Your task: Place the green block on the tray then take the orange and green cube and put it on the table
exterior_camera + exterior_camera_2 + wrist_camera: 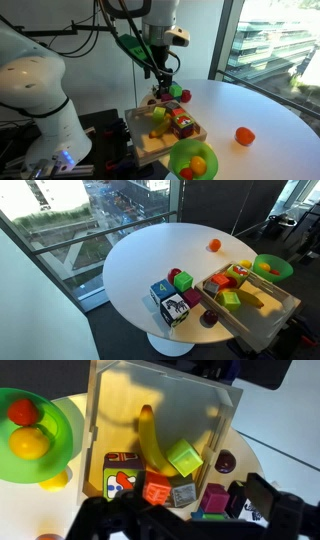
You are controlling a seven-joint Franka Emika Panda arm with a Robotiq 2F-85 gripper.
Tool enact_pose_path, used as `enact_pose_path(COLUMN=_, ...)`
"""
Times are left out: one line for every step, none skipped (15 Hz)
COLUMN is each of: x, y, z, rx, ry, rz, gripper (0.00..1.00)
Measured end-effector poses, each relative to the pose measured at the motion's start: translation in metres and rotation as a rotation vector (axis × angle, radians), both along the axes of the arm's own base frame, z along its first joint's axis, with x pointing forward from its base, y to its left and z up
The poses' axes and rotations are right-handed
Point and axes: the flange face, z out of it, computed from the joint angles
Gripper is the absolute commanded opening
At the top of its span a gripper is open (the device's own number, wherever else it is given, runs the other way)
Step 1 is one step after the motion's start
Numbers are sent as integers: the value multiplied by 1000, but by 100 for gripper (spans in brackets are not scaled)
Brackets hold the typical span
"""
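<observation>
Lime bowl w/ red fruit & lemon; yellow fruit just beside it. Orange fruit lies alone, well apart from rest. Dark plum near picture box & blue number cube.

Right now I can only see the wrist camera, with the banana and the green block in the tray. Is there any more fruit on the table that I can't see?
Observer: Yes. A round orange fruit sits alone on the table, well away from the tray.
Operator: Cool! Where is the robot's big body?
Observer: Its white base stands off the table, close to the tray.
Operator: And what's behind the table?
Observer: A big window, with a building outside.
</observation>
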Motion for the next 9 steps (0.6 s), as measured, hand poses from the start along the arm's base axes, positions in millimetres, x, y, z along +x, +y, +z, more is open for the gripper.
enact_pose_path(x=0, y=0, z=0, rx=0, ry=0, rz=0, gripper=100)
enact_pose_path(x=0, y=0, z=0, rx=0, ry=0, rz=0, gripper=100)
enact_pose_path(x=0, y=0, z=0, rx=0, ry=0, rz=0, gripper=100)
enact_pose_path(x=0, y=0, z=0, rx=0, ry=0, rz=0, gripper=100)
enact_pose_path(x=0, y=0, z=0, rx=-1, ry=1, rz=0, gripper=100)
enact_pose_path(x=0, y=1, z=0, rx=-2, ry=2, rz=1, gripper=100)
enact_pose_path(x=1, y=2, z=-1, rx=-5, ry=5, rz=3, gripper=100)
enact_pose_path(x=1, y=3, z=-2, rx=-8, ry=8, rz=7, gripper=100)
enact_pose_path(x=2, y=6, z=-3, rx=-12, ry=13, rz=11, gripper=100)
